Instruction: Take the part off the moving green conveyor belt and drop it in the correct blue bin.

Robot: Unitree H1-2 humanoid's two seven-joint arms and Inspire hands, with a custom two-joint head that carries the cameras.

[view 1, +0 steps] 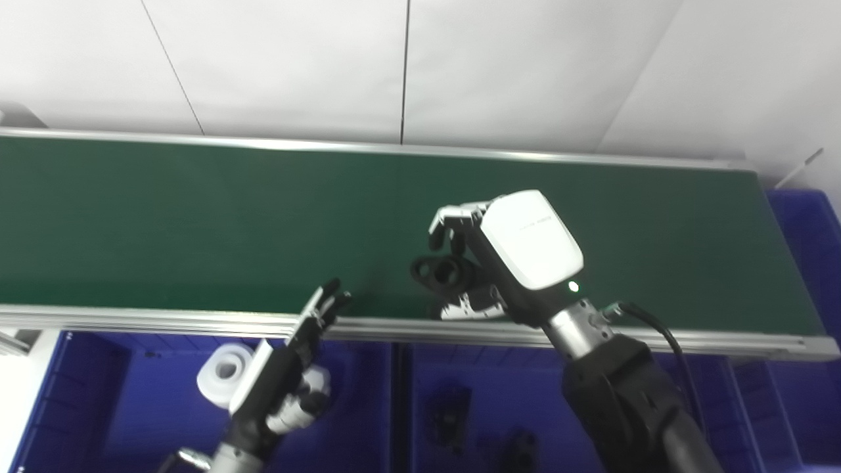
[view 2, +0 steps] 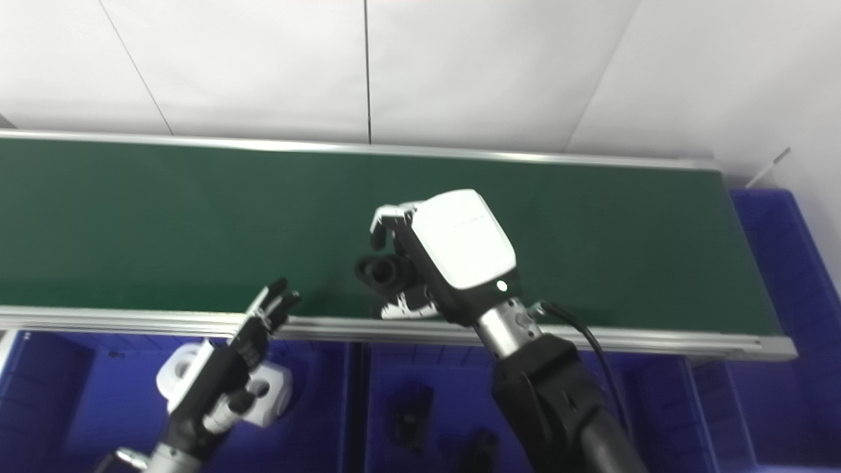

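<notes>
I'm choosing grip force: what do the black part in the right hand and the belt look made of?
The black part in the right hand looks like matte moulded plastic: dull, rounded openings, though coated metal is possible. The green conveyor belt looks like matte rubber or PVC sheet, flat without glare, edged by a shiny, probably aluminium, rail.

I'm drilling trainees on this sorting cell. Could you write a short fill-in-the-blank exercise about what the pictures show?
1. The right hand is closed on a small ____ plastic part.
2. It holds the part above the ____ conveyor belt.
3. The left hand holds ____.
4. White plastic parts lie in a ____ bin under the left hand.

Missing words: black; green; nothing; blue
</notes>
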